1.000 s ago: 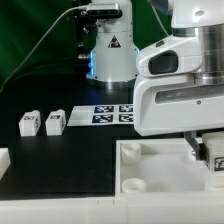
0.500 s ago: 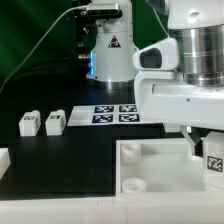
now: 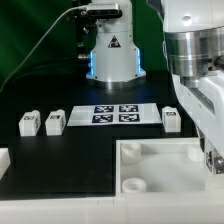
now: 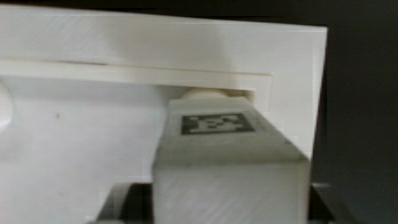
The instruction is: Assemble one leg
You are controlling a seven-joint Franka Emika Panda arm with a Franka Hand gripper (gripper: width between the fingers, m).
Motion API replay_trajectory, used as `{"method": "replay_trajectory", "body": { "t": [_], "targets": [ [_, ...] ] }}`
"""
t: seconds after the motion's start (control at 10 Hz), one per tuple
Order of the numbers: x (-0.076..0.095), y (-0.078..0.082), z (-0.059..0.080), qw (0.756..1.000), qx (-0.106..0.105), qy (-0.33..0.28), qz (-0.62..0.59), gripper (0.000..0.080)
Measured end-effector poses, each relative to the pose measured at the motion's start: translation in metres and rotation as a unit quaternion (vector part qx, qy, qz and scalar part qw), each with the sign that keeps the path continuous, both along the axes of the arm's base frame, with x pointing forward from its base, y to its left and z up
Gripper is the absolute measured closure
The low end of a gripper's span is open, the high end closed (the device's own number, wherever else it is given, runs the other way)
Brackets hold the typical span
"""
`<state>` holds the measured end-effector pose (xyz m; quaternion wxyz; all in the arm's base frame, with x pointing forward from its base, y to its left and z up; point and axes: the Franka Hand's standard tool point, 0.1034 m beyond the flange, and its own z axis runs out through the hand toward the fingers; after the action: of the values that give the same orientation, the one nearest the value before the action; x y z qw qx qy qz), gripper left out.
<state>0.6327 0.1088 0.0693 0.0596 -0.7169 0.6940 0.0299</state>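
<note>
The gripper [image 4: 217, 200] grasps the leg [image 4: 221, 150], its long axis pointing into the tabletop's [image 4: 107, 110] corner socket.

Arm lowered, claw [image 3: 213, 160] closed on leg [image 4: 221, 150]

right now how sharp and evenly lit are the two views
Exterior view: fairly sharp, the marker board tags crisp, a blue glow behind the robot base, the near arm large and pale. Wrist view: soft all over, the leg and its tag blurred, the tray bright white and low in contrast.
</note>
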Motion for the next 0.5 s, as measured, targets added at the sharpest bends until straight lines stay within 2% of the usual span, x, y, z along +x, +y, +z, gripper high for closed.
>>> {"method": "replay_trajectory", "body": {
  "t": [0.1, 0.2, 0.3, 0.4, 0.5],
  "targets": [
    [0.000, 0.000, 0.000, 1.000, -0.001, -0.002, 0.019, 0.0506],
    [0.000, 0.000, -0.001, 0.999, -0.001, -0.003, 0.034, 0.0425],
    [0.000, 0.002, 0.000, 0.999, -0.003, -0.006, 0.048, 0.0289],
    [0.001, 0.007, 0.002, 0.990, -0.006, -0.022, 0.137, 0.0289],
    [0.001, 0.011, 0.003, 0.972, -0.010, -0.037, 0.231, 0.0179]
  ]
}}
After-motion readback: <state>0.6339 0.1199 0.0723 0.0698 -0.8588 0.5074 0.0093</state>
